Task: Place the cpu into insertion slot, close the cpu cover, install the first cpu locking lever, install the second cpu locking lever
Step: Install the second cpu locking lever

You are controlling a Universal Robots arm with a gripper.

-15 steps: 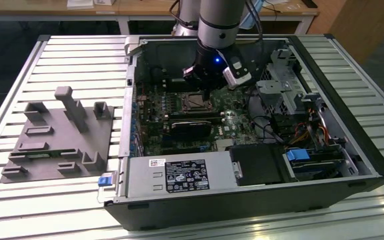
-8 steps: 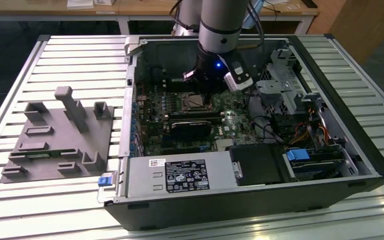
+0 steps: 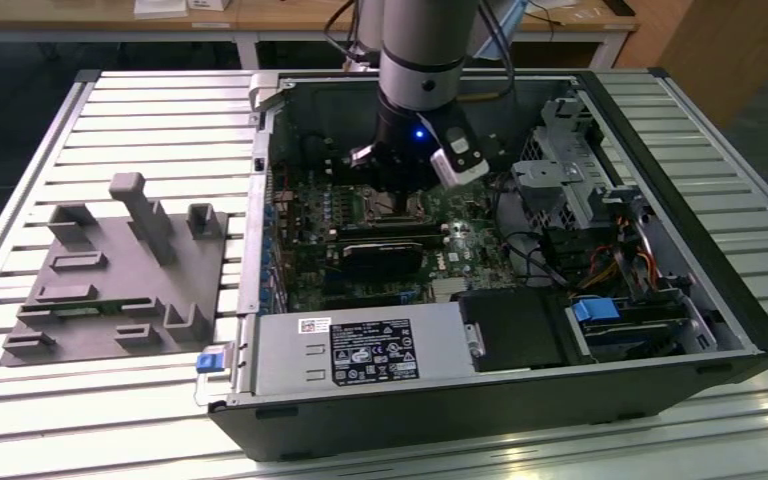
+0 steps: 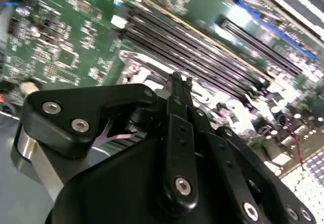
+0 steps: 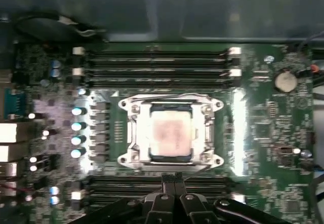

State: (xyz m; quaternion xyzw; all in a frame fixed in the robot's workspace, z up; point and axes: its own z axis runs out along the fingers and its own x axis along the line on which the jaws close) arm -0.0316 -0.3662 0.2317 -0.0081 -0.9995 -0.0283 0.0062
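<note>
In the middle of the first wrist view the cpu (image 5: 171, 134) lies flat in the insertion slot (image 5: 134, 133), its pale top facing up and its edges square to the frame around it. The cpu cover (image 5: 171, 103) appears to be down around the chip, a silvery frame with the chip showing through its cut-out, though I cannot tell for sure that it lies fully flat. Long black memory slots (image 5: 157, 64) run above and below the socket on the green board (image 5: 263, 133). The gripper (image 5: 171, 179) stands at the lower centre of that frame, just short of the socket's near edge, with its two fingers (image 5: 167, 181) pressed together and nothing between them; in the second wrist view the closed tips (image 4: 178, 84) point at the board beside the memory slots. In the exterior view the arm (image 3: 418, 60) reaches straight down into the open computer case (image 3: 704, 260) at the upper centre, with a grey parts holder (image 3: 117, 270) well apart at the exterior view's left. Placing the chip looks done, and closing the cover seems done or nearly so, so I judge the work stands at the locking levers. That step calls for the closed tips to catch a thin wire lever at the socket's edge and press it under its catch without dragging across the chip.
</note>
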